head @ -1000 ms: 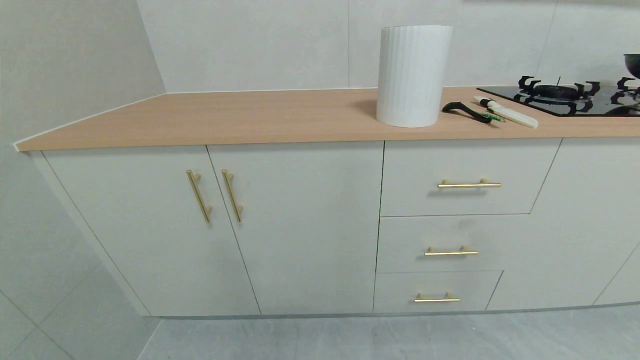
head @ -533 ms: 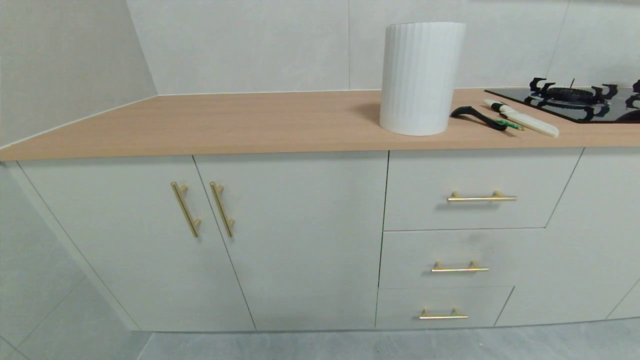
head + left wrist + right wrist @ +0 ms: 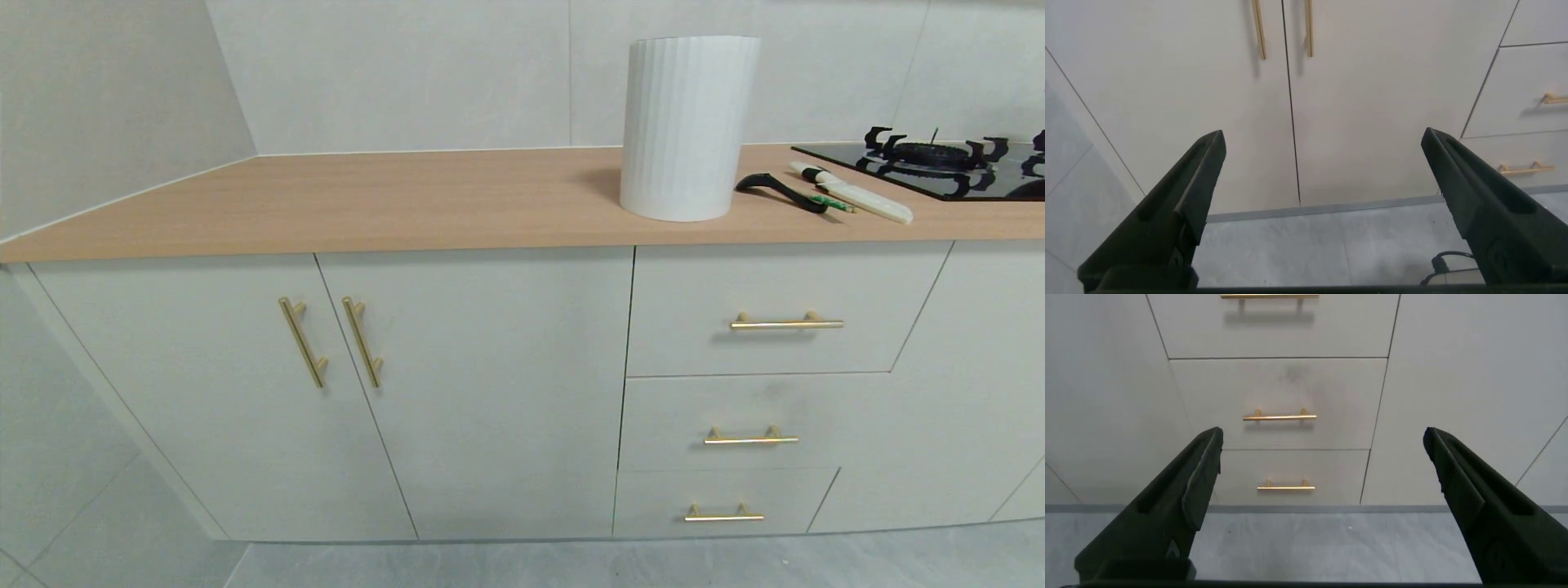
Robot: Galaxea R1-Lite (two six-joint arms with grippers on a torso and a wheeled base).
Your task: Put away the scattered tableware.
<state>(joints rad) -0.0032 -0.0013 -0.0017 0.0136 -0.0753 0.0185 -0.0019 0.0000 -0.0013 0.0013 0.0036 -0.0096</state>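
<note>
The wood-grain worktop [image 3: 408,196] runs from the wall corner on the left to a straight front edge that overhangs the pale, flat cabinet fronts. The tableware lies near that edge on the right. A curved black-handled utensil [image 3: 780,189] sits just beside a tall white ribbed cylinder [image 3: 686,126]. A long white utensil [image 3: 857,196] lies aslant next to it, with a small green piece [image 3: 834,202] between them that is too small to identify. Beyond them is a glossy black gas hob [image 3: 922,167] with dark pan supports. Below the worktop, two doors [image 3: 204,392] carry slim upright brass handles [image 3: 304,341], and three stacked drawers [image 3: 767,359] have horizontal brass bars. Grey tiled floor [image 3: 571,563] stretches in front of the plinth. The left gripper [image 3: 1321,139] hangs low facing the seam between the doors, with its dark tapered fingers spread wide and holding nothing. The right gripper [image 3: 1321,434] sits level before the lower drawers, also spread wide and holding nothing. Both are well apart from the tableware above.
</note>
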